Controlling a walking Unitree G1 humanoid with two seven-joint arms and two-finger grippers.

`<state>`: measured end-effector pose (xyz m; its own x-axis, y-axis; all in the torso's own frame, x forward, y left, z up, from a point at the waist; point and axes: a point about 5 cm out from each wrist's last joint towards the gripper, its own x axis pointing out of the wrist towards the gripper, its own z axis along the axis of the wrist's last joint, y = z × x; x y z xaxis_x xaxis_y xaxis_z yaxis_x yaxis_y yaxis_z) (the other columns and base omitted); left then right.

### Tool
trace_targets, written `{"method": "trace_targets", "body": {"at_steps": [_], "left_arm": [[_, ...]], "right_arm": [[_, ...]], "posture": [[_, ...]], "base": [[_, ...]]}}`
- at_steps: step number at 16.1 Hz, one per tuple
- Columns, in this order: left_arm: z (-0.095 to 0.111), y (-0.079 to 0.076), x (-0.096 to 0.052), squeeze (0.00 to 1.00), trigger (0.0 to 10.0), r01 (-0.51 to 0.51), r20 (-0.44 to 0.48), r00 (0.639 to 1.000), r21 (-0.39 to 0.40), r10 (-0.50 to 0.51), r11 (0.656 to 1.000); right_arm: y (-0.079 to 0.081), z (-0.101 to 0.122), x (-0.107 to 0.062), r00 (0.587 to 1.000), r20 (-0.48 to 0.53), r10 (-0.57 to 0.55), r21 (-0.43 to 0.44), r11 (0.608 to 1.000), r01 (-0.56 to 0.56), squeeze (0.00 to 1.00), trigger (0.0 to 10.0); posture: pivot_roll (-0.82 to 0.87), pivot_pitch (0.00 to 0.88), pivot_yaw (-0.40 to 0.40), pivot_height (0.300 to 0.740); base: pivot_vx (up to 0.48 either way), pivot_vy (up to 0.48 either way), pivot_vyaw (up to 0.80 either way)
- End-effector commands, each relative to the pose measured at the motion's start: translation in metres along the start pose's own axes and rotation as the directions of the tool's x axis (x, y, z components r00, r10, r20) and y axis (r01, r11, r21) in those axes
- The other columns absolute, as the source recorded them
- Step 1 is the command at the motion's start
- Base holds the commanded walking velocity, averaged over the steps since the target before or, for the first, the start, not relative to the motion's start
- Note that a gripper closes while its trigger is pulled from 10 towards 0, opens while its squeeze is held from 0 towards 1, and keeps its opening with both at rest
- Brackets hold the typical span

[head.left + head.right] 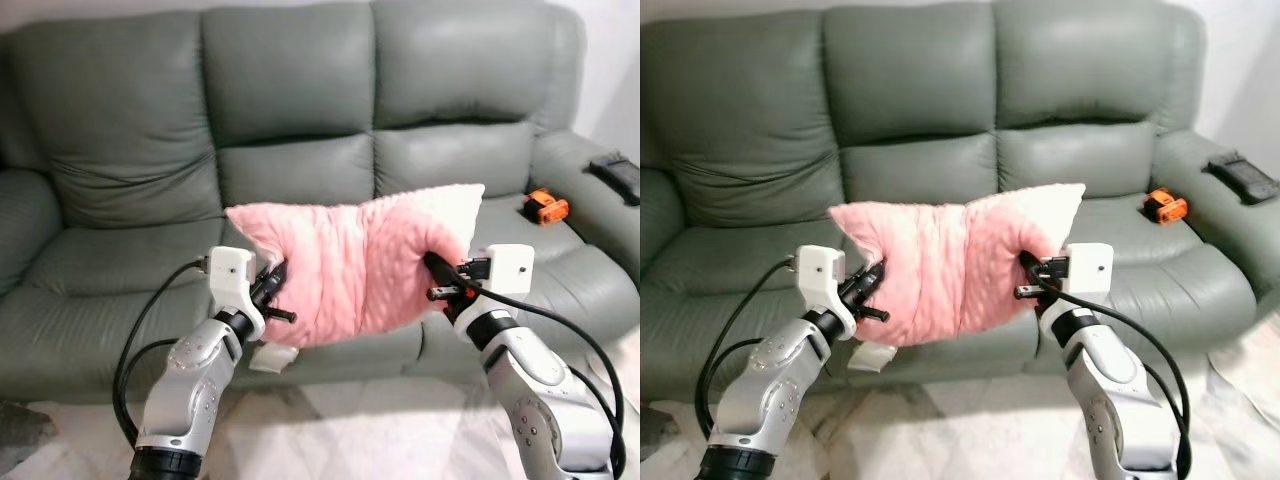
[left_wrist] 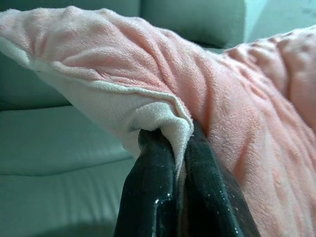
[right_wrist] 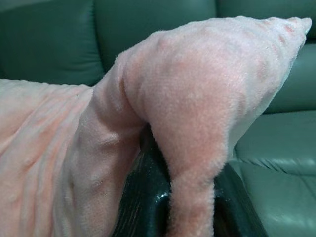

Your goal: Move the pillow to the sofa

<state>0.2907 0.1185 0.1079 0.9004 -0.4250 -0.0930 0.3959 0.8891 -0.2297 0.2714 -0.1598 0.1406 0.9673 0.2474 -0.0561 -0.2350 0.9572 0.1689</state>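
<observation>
No brand, label or writing can be read on anything here.

A grey-green leather sofa with three seats fills the background. On its right-hand seat lies a small orange and black object, too small to tell what it is, and a flat black device rests on the right armrest. The pillow's white lower left corner hangs in front of the seat cushion, under the left arm. Pale floor shows below.

The pink pillow is held in the air between the two arms, in front of the middle seat and not resting on it. Its white underside shows at the upper right corner.

The left gripper has its two black fingers pressed close together with the pillow's white-edged seam pinched between them. The right gripper grips a fold of pink plush at the pillow's other end; the fabric drapes over and bulges between its fingers, which appear clamped on it.
</observation>
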Motion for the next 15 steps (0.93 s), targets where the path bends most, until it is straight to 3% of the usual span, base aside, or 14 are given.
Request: {"method": "trace_targets", "body": {"at_steps": [1,5,15], "left_arm": [[0.004,0.0009,0.0006,0.0,10.0,-0.005,0.016,1.0,0.027,0.005,1.0],[0.0056,0.0036,0.0003,0.0,10.0,-0.002,0.028,1.0,-0.003,0.002,1.0],[0.0066,0.0005,-0.0002,0.0,10.0,0.024,0.041,0.999,-0.021,-0.023,0.999]], "right_arm": [[0.0102,0.0065,0.0025,0.999,0.03,0.045,0.002,0.999,-0.045,0.0,10.0],[0.0109,0.0062,0.0023,0.998,0.028,0.049,-0.003,0.999,-0.049,0.0,10.0],[0.012,0.0045,0.0023,0.998,0.022,0.058,-0.007,0.998,-0.058,0.0,10.0]], "posture": [[-0.22,0.001,0.049,0.74],[-0.22,0.002,0.048,0.74],[-0.22,0.0,0.048,0.74]], "base": [[0.0,0.0,0.0],[0.0,0.0,0.0],[0.395,0.0,0.0]]}}
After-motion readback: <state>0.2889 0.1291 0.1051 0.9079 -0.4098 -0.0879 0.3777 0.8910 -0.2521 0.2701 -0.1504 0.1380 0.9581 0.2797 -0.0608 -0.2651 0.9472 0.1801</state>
